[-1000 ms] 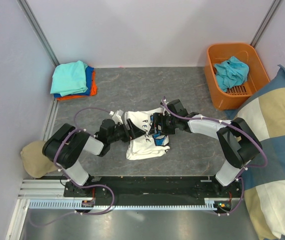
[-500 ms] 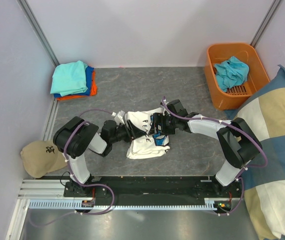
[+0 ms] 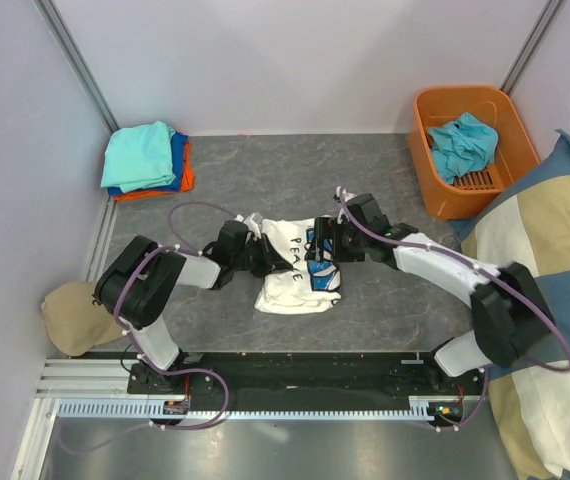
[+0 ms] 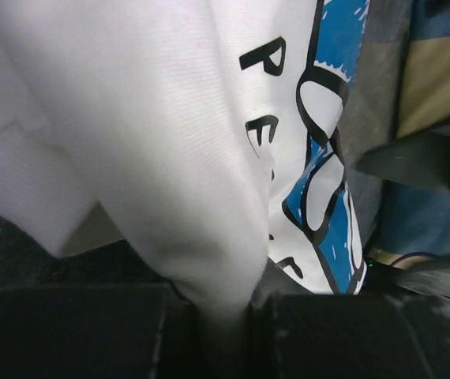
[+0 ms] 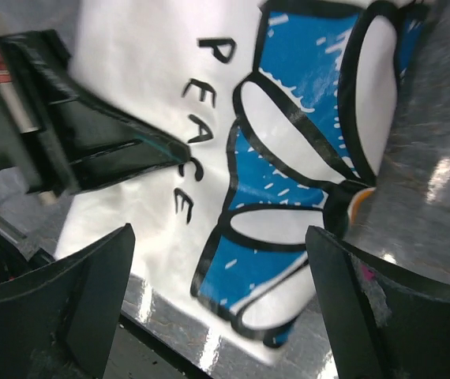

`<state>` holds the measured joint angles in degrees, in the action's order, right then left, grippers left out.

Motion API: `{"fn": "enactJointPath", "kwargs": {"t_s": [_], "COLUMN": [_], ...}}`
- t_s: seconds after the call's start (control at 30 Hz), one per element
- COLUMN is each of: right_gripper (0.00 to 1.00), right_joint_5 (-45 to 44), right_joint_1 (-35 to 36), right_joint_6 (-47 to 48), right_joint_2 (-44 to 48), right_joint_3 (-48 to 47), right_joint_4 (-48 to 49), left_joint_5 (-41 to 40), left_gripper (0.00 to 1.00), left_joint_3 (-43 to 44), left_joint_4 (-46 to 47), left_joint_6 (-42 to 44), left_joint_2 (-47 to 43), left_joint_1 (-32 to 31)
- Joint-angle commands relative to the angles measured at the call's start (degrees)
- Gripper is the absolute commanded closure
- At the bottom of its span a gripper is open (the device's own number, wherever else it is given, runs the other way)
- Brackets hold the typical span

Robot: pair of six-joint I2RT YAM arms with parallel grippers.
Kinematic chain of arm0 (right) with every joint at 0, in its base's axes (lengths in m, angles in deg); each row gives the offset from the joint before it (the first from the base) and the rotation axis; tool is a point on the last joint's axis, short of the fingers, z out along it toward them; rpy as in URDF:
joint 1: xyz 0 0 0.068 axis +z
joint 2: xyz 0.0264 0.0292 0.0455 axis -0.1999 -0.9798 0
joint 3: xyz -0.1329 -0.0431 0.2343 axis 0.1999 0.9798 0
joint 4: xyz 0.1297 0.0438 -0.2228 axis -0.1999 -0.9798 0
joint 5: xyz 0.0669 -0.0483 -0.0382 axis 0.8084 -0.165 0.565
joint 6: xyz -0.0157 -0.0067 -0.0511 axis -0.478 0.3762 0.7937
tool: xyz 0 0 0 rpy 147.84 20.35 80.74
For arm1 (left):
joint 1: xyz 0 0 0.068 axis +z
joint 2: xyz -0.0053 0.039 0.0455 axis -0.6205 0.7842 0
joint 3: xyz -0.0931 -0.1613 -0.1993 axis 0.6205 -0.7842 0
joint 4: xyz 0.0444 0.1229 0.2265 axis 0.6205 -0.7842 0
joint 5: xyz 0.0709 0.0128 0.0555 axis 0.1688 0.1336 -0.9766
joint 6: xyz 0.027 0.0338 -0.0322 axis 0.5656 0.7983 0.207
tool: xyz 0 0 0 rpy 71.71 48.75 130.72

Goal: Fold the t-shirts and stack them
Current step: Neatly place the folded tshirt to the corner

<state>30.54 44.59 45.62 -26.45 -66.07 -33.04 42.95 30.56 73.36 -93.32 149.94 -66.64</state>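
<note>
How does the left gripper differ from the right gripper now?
The left gripper is shut on a fold of the white t-shirt; the right gripper is open and grips nothing. The left gripper is at the shirt's plain white side; the right gripper is over its blue print. Both are at the same shirt.

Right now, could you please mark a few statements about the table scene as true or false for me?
1. The left hand pinches a fold of the white t-shirt. True.
2. The right hand is shut on that t-shirt. False: it is open over it.
3. The orange basket is empty. False: a teal garment lies in it.
4. A teal t-shirt tops the folded stack in the far left corner. True.
5. The tan cap sits on that stack. False: it lies at the near left, beside the left arm.
</note>
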Motion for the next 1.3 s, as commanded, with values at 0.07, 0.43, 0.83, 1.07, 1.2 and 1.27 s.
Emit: {"fn": "enactJointPath", "kwargs": {"t_s": [0.07, 0.43, 0.83, 1.07, 1.2, 1.27], "right_gripper": [0.02, 0.02, 0.02, 0.02, 0.02, 0.02], "right_joint_5": [-11.0, -5.1, -1.3, 2.1, 3.1, 3.5], "right_joint_1": [-0.1, -0.1, -0.1, -0.1, -0.1, -0.1], "right_joint_6": [3.8, 2.3, 2.8, 1.8, 1.4, 1.3], "right_joint_2": [12.7, 10.3, 3.3, -2.7, -4.7, -5.3], "right_joint_3": [-3.1, 4.3, 4.3, 4.1, 3.8, 3.8], "right_joint_4": [-6.6, -0.5, 2.3, 4.5, 4.9, 5.2], "left_joint_5": [-11.6, -31.6, -58.3, -62.6, -62.9, -61.5], "left_gripper": [0.98, 0.98, 0.98, 0.98, 0.98, 0.98], "left_joint_3": [21.8, 70.3, 97.5, 99.4, 100.7, 103.8], "left_joint_4": [-45.5, -77.9, -85.5, -81.0, -77.2, -76.1], "left_joint_6": [20.8, 42.6, 63.6, 68.7, 70.2, 69.4], "left_joint_2": [-2.8, 17.2, 35.0, 34.0, 32.5, 32.5], "left_joint_1": [1.1, 8.2, 13.9, 16.9, 18.6, 19.6]}}
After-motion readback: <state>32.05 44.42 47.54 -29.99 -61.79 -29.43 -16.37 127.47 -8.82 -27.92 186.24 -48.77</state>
